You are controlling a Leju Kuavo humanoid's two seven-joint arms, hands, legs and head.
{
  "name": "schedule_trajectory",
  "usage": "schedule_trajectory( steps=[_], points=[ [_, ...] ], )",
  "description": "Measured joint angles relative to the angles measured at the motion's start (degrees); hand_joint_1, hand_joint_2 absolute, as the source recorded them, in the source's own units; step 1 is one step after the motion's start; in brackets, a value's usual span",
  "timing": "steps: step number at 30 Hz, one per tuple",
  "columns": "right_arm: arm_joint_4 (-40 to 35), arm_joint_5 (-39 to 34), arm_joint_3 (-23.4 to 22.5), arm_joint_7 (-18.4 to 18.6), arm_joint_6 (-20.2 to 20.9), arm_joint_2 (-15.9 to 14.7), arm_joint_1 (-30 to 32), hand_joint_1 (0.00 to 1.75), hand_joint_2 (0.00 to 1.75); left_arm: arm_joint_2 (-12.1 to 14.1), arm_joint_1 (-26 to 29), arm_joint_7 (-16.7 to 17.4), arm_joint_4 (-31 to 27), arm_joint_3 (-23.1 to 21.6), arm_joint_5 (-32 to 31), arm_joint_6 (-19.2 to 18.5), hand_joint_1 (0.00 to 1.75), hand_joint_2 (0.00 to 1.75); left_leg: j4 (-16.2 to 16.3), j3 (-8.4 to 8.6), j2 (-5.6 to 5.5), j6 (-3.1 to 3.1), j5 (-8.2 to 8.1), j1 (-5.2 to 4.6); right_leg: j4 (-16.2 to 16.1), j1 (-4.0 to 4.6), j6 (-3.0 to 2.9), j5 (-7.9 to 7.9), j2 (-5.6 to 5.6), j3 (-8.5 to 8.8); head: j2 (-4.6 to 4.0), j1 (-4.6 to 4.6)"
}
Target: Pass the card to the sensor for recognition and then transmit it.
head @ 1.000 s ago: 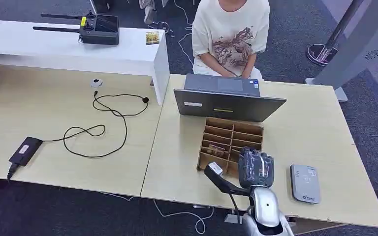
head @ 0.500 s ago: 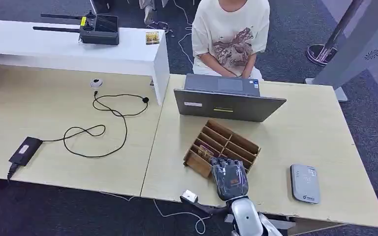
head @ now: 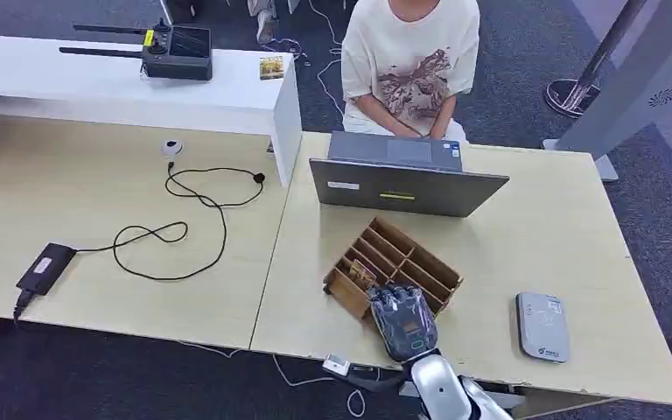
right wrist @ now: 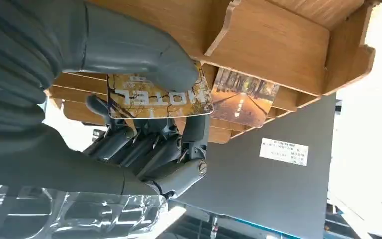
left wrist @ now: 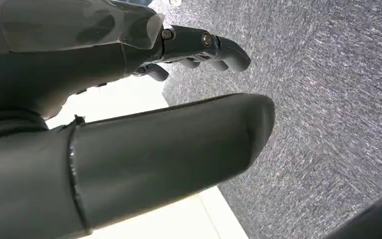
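A wooden card box (head: pixel 407 258) with several slots lies askew on the right desk, in front of the laptop. My right hand (head: pixel 401 320) is at its near corner. In the right wrist view, the thumb and fingers pinch a brown "HOTEL" card (right wrist: pixel 159 99) at the edge of the box (right wrist: pixel 278 45). A second card (right wrist: pixel 243 102) with a tree-lined road stands in the slot beside it. The grey sensor pad (head: pixel 542 325) lies flat to the right of my hand, apart from it. My left hand (left wrist: pixel 199 42) hangs beside the desk over the carpet, holding nothing, fingers apart from the thumb.
A grey laptop (head: pixel 402 184) stands open behind the box, with a person (head: pixel 411 61) seated at it. On the left desk lie a black power brick (head: pixel 45 267) and its looped cable (head: pixel 184 223). A white shelf (head: pixel 122 83) carries a controller.
The box has turned and slid left as my right hand came left and nearer to its front corner. Since half a second ago the hand has barely shifted.
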Motion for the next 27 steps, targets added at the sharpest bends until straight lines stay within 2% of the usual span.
schedule_trajectory(
  steps=[10,14,19,24,25,27],
  points=[
    [-2.01,0.0,-1.14,0.26,-0.26,-0.96,-1.21,1.68,1.75,0.0,0.04,0.0,0.0,0.0,0.81,0.22,0.0,0.0,0.01,0.0,0.0,0.0,0.0,0.0,0.0,0.0,0.01,0.01,0.0,0.0,-0.02,0.0],
    [-4.06,0.0,-1.7,0.17,-0.26,-1.44,-1.45,1.64,1.75,0.0,0.08,-0.02,0.0,0.0,1.05,0.33,0.0,0.0,0.01,-0.01,-0.01,0.0,0.0,0.0,0.0,0.0,0.0,0.01,0.0,-0.01,0.0,0.0],
    [-7.63,0.0,-1.75,-0.2,0.28,-2.17,-1.45,1.68,1.75,-0.02,0.12,-0.02,0.0,0.0,1.31,0.39,0.0,0.0,0.01,0.0,0.0,0.0,0.0,0.0,0.0,0.0,0.01,0.01,0.0,-0.01,0.0,0.0],
    [-11.98,-0.18,-2.06,-3.59,0.55,-3.06,-1.09,1.73,1.75,-0.02,0.12,-0.02,0.0,0.0,1.46,0.5,0.0,0.0,0.01,0.0,0.0,0.0,0.0,0.0,0.0,0.0,0.01,0.01,0.0,-0.01,-0.02,0.0],
    [-12.92,-0.37,-2.25,-4.35,0.66,-3.21,-0.87,1.69,1.75,-0.02,0.13,-0.02,0.0,0.0,1.55,0.57,0.0,0.0,0.01,0.0,-0.01,0.0,0.0,0.0,0.0,0.0,0.01,0.01,0.0,-0.01,-0.02,0.0],
    [-15.45,-2.05,-3.06,-7.14,1.46,-3.58,-0.06,1.71,1.75,-0.02,0.14,-0.02,0.0,0.0,1.59,0.65,0.0,0.0,0.01,0.0,-0.01,0.0,0.0,0.0,0.0,0.0,0.01,0.01,0.0,-0.02,-0.02,0.0]
  ],
)
